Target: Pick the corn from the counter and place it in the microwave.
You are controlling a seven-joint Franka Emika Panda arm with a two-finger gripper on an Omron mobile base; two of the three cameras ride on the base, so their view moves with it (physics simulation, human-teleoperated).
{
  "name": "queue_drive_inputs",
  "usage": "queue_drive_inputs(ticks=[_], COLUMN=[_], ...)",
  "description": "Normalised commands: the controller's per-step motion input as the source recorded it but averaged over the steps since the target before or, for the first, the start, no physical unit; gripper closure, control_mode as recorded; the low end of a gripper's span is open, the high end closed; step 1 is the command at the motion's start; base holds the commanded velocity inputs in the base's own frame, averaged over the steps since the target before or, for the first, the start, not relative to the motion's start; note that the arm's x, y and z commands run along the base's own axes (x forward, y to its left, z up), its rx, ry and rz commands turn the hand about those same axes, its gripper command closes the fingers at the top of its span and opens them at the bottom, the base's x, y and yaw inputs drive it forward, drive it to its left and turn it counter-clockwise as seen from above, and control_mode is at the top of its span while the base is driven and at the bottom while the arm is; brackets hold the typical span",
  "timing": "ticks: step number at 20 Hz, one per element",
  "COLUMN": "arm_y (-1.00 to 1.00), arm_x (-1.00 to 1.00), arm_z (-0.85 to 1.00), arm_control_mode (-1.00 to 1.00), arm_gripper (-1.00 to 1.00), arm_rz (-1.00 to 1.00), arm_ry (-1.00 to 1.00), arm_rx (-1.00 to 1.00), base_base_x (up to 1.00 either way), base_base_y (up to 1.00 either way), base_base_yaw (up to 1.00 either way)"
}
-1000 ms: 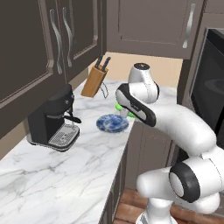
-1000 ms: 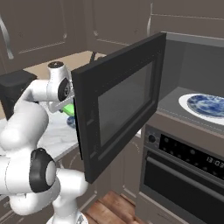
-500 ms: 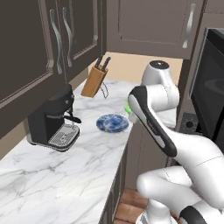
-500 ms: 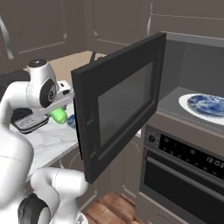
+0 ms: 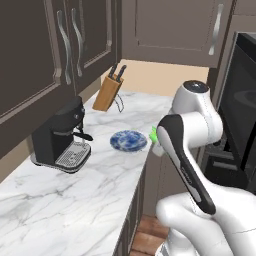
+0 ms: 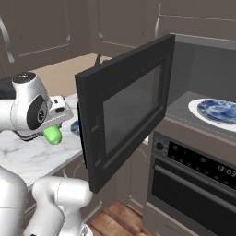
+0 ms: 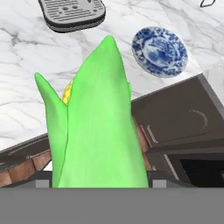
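The corn, a bright green husked ear with some yellow kernels showing, is held in my gripper, which is shut on it. It hangs in the air over the front edge of the white marble counter, right of the blue plate. From the left base view, a sliver of the corn peeks out behind my arm. The microwave stands to the right with its dark glass door swung wide open. My fingertips show on either side of the corn's base in the hand view.
On the counter are a blue patterned plate, a black coffee machine and a knife block. Another blue plate lies inside the microwave. An oven sits below it. The open door juts out between the corn and the cavity.
My arm has swung round and carried the corn from above the counter plate out to the counter's front edge, nearer the open door. Nothing else has moved.
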Motion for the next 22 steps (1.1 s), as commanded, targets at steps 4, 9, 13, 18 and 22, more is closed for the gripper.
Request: queue_drive_inputs(ticks=[4, 9, 13, 18, 22], arm_y=[0.0, 0.0, 0.0, 0.0, 0.0], arm_x=[0.0, 0.0, 0.0, 0.0, 0.0], arm_z=[0.0, 0.0, 0.0, 0.0, 0.0], arm_control_mode=[1.0, 1.0, 1.0, 1.0, 1.0], arm_gripper=[1.0, 1.0, 1.0, 1.0, 1.0], arm_rz=[0.0, 0.0, 0.0, 0.0, 0.0], arm_ry=[0.0, 0.0, 0.0, 0.0, 0.0], arm_rx=[0.0, 0.0, 0.0, 0.0, 0.0], base_base_x=[-0.61, -0.57, -1.0, -0.93, -0.51], base_base_y=[0.14, 0.06, 0.09, -0.04, -0.33], base_base_yaw=[-0.01, -0.08, -0.12, -0.26, -0.64])
